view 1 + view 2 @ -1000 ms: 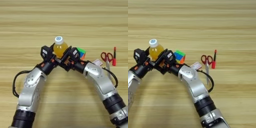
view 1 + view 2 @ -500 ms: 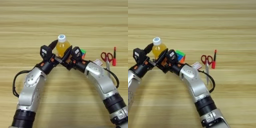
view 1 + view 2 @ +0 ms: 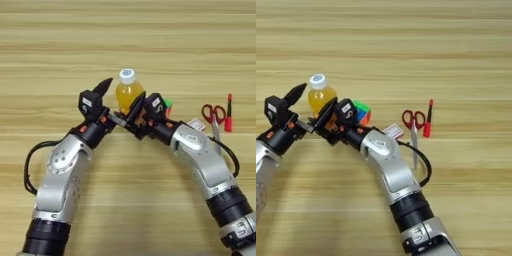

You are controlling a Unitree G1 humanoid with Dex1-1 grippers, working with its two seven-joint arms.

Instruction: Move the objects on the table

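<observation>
The clear bottle of orange drink (image 3: 127, 94) with its white cap stands upright at the table's (image 3: 60, 35) middle. My left gripper (image 3: 112, 103) is open at the bottle's left side, one finger raised beside it and the other across its front. From the right, my right gripper (image 3: 135, 112) is shut on the bottle's lower part. The multicoloured puzzle cube (image 3: 361, 111) lies just behind the right wrist, mostly hidden. The white-and-red card (image 3: 393, 131) lies right of the cube.
Red-handled scissors (image 3: 214, 114) and a red pen (image 3: 228, 112) lie at the right, beyond the right arm. Both forearms reach in from the bottom edge and meet at the bottle.
The bottle has shifted a little to the right. The left gripper's fingers have spread apart from it, while the right gripper stays against its lower part.
</observation>
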